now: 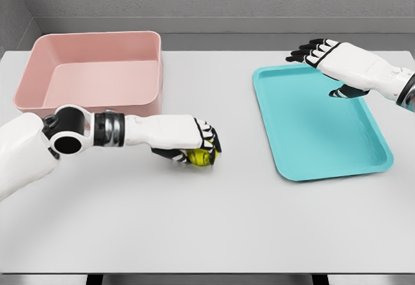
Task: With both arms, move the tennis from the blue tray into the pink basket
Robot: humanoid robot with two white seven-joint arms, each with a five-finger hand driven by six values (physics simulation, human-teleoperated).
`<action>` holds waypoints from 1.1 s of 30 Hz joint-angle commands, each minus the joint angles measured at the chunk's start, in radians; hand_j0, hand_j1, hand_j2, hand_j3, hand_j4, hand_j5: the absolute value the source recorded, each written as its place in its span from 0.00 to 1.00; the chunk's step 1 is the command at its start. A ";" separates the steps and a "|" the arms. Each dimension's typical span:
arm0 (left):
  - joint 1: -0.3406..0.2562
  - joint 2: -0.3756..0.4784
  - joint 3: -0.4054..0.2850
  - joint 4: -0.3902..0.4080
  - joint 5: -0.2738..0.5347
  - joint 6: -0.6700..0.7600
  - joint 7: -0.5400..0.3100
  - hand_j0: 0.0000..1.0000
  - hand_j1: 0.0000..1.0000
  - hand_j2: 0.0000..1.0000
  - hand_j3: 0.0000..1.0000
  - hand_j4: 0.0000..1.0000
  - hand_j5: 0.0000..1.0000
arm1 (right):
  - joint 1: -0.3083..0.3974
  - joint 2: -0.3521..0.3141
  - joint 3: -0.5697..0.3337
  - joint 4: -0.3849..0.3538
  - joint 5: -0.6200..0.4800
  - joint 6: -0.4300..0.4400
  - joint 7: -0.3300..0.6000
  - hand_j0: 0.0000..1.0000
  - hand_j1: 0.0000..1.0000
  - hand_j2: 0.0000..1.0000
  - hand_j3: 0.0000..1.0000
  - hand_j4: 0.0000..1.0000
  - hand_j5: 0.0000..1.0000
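Note:
A yellow-green tennis ball lies on the white table between the basket and the tray. My left hand reaches in from the lower left and its fingers curl over the ball from above, covering its top. The pink basket stands at the back left and holds nothing that I can see. On the right lies the blue tray, bare. My right hand hovers over the tray's far edge with fingers spread and nothing in them.
The white table stretches wide toward its front edge. A grey wall runs behind the table's back edge.

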 commanded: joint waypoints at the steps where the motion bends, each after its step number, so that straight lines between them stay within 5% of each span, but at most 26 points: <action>1: -0.002 0.012 0.012 -0.023 0.014 0.002 0.001 0.54 0.54 0.54 0.54 0.54 0.54 | 0.000 -0.001 -0.001 0.000 -0.004 0.000 -0.001 1.00 1.00 1.00 1.00 1.00 1.00; 18: -0.133 0.058 0.075 -0.009 0.075 0.001 -0.017 0.53 0.53 0.53 0.53 0.53 0.53 | 0.000 0.002 -0.001 -0.003 -0.004 0.000 -0.001 1.00 1.00 1.00 1.00 1.00 1.00; 33: -0.181 0.059 0.124 0.270 0.074 0.002 -0.016 0.53 0.53 0.53 0.53 0.53 0.53 | 0.002 0.004 -0.001 -0.006 -0.004 0.000 -0.001 1.00 1.00 1.00 1.00 1.00 1.00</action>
